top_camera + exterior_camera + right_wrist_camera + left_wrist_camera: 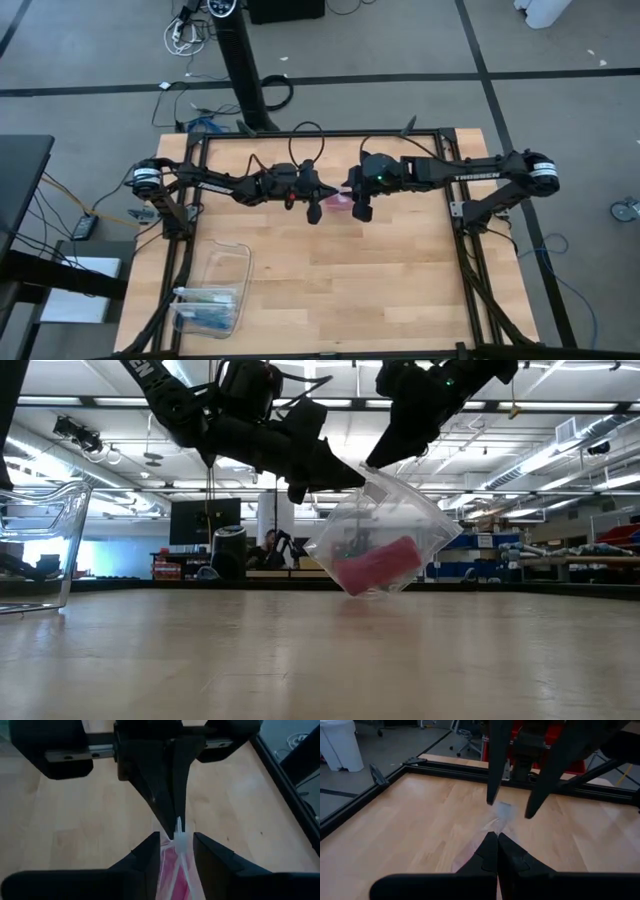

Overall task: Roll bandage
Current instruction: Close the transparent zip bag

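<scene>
A clear plastic bag (pixel 390 540) hangs between my two grippers over the middle of the table. The magenta-pink bandage (pixel 376 567) lies inside it as a small roll at the bag's lower end, and shows in the right wrist view (pixel 172 875). My left gripper (pixel 313 212) is shut on the bag's top edge. My right gripper (pixel 362 210) is open. Its fingers stand on either side of the same top edge (pixel 181 840); whether they touch it, I cannot tell. My left gripper pinches the bag's top edge (pixel 501 822) between its two shut fingertips, coming level from the table's left side. The bag hangs tilted below the fingers with the bandage roll at its low end. Whether its lowest corner (pixel 352 590) touches the table, I cannot tell.
A clear plastic box (pixel 212 290) with blue contents stands at the near left of the table and shows at the left of the low view (pixel 40 545). Black frame rails (pixel 460 250) run along the table's edges. Bare wood lies in front of the grippers.
</scene>
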